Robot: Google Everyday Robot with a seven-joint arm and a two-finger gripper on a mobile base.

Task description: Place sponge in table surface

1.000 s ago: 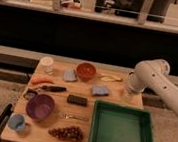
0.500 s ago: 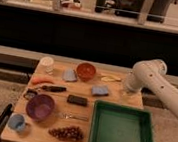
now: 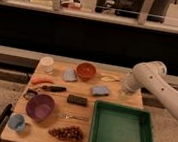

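The sponge (image 3: 100,90) is a small flat light-blue pad lying on the light tan table surface (image 3: 60,80), right of centre. My gripper (image 3: 124,93) hangs at the end of the white arm, well above the table's right part. It is just right of the sponge, with a small gap between them. It is above the far rim of the green tray.
On the table are a green tray (image 3: 123,108) at front right, an orange bowl (image 3: 86,71), a grey-blue lump (image 3: 70,75), a banana (image 3: 110,79), a white cup (image 3: 46,64), a carrot (image 3: 41,80), a dark block (image 3: 77,100), a purple bowl (image 3: 40,106), grapes (image 3: 67,132) and a blue cup (image 3: 17,122).
The arm has shifted slightly left, bringing the gripper a little closer to the sponge. The sponge and the other items have not moved.
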